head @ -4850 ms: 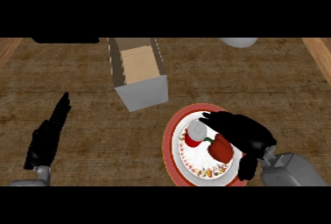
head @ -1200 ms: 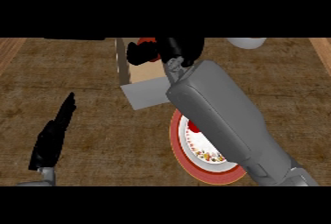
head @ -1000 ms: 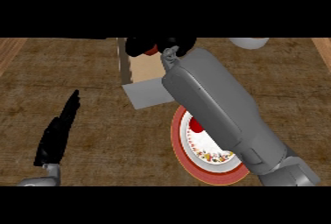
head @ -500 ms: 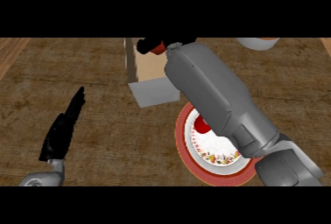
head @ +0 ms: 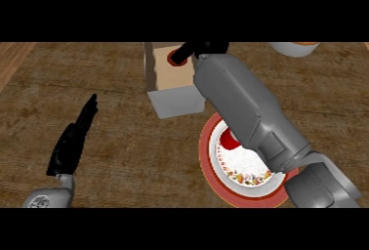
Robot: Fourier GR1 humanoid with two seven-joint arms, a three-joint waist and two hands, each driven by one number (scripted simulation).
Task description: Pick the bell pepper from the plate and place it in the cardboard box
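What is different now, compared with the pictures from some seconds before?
The right robot hand left the plate, carrying the bell pepper, and reached forward; the pepper now lies in the cardboard box, released, the opened hand still over it. The forearm now crosses the plate. A red item remains on the plate. The left robot hand stays resting open at the left; box and plate have not moved on the counter.

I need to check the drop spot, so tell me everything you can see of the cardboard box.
The cardboard box stands on the wooden counter, just beyond the plate. It is open-topped and long, with a tan inside and a grey-looking near wall facing the viewer. The right hand reaches over its far right part, opened over something red lying inside, and the right forearm hides its right side.
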